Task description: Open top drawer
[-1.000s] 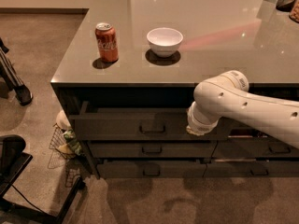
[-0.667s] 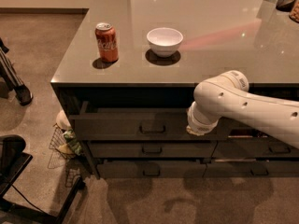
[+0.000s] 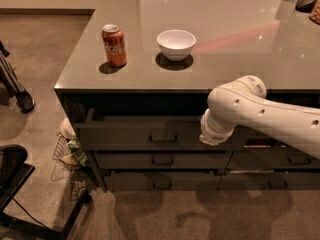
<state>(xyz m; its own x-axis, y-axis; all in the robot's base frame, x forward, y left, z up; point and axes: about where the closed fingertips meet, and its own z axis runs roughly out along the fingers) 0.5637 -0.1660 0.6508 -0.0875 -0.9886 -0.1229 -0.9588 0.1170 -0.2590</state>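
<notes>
The top drawer [image 3: 125, 136] sits just under the near edge of the grey countertop [image 3: 240, 29], on the left part of the cabinet front. It is the tallest and widest of the dark fronts. Its small bar pull [image 3: 163, 138] is at the centre of the flat front. The drawer looks drawn out a little toward the near side: its left end stands proud of the cabinet, and a dark gap runs along its top edge.

The robot's white arm [image 3: 260, 114] reaches in from the right and crosses in front of the cabinet. Its wrist points at the right end of the top drawer's front. The gripper [image 3: 212, 138] is there, right of the bar pull and apart from it, close against the drawer front (only a pale tip shows past the wrist). Whether it is released or clenched cannot be told from here.

Below the top drawer are two lower-fronted drawers, a middle drawer [image 3: 130, 160] and a bottom drawer [image 3: 130, 182], each with a like pull.

On the countertop a red cola can [image 3: 114, 45] stands upright near the left edge. A white bowl [image 3: 176, 44] sits to its right, apart from it. On the floor at the cabinet's left corner is a wire basket [image 3: 62, 156].
</notes>
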